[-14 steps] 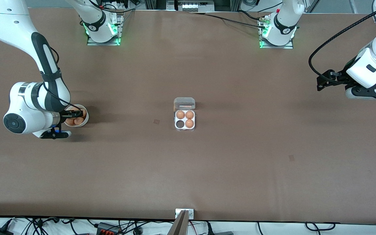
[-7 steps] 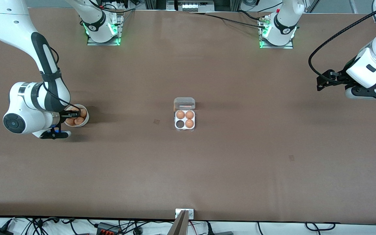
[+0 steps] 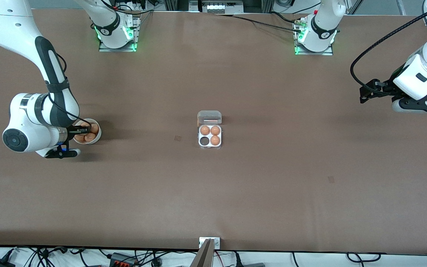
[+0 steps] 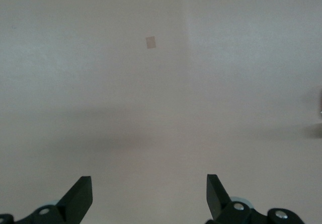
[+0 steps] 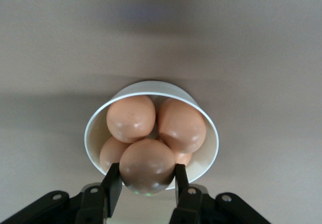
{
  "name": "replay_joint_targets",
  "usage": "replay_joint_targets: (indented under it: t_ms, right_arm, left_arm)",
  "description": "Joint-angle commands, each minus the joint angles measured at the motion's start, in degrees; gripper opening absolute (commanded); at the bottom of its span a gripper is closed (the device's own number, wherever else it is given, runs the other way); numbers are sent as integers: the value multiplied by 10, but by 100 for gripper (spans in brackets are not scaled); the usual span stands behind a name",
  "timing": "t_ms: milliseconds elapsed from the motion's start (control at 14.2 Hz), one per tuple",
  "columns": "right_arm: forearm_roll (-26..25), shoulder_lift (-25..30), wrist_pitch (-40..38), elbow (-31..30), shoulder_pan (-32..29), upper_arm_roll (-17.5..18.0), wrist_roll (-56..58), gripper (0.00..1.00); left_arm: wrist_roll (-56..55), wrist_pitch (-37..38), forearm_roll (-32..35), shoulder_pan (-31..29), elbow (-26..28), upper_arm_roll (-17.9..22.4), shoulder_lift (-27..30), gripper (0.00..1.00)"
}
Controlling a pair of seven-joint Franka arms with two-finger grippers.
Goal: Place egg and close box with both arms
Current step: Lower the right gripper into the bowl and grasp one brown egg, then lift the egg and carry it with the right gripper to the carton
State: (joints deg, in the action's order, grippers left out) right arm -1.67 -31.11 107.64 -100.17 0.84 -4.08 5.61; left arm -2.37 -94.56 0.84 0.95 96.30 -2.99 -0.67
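While the right arm is reaching down at the middle left of the front view, its right end effector [image 3: 85,129] is sitting in the mouth of a round white bowl [image 3: 97,132] near the right arm's end of the brown counter [image 3: 235,193]. As the right wrist view is showing, the two black fingers [image 5: 111,183] are pressing on either side of one light orange-brown egg [image 5: 147,165], the topmost of the heap, with each pad touching its shell. Several other eggs [image 5: 131,117] are lying under and beside it inside the bowl [image 5: 201,110], filling it nearly to the rim.

At the centre of the front view, the clear-plastic egg carton [image 3: 209,140] is standing with its hinged transparent lid [image 3: 209,117] lying open, the lid sitting higher in the frame than the whitish tray. Three carton eggs [image 3: 215,130] are occupying three of the four round cells; the empty cell [image 3: 203,141], at the lower left of the tray as shown, is showing dark. The carton is lying well apart from the bowl and from both end effectors.

At the right edge of the front view, in its upper half, the left arm is waiting, its left end effector [image 3: 365,93] hanging over bare counter toward the left arm's end. As the left wrist view is showing, its two fingertips [image 4: 80,195] are standing wide apart with nothing between them, and a small pale square mark [image 4: 150,43] is lying on the counter surface in the upper part of that view.
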Motion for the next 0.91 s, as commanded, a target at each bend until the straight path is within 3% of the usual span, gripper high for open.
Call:
replay_joint_targets:
  t_ms: [0, 140, 281, 562, 843]
  right_arm:
    - [3, 17, -73, 64, 0, 5, 5, 33]
    - [31, 16, -144, 143, 7, 11, 1, 32]
    - [64, 16, -147, 171, 29, 14, -2, 30]
    - [112, 15, -71, 182, 100, 14, -3, 26]
    - [128, -13, 22, 183, 185, 14, -111, 26]
  left_arm:
    - [8, 5, -5, 2, -16, 1, -7, 100]
    - [8, 5, -6, 2, -16, 1, -6, 100]
    - [8, 5, -6, 2, -16, 1, -7, 100]
    - [8, 5, -5, 2, -16, 1, -7, 100]
    - [8, 5, -5, 2, -16, 1, -7, 100]
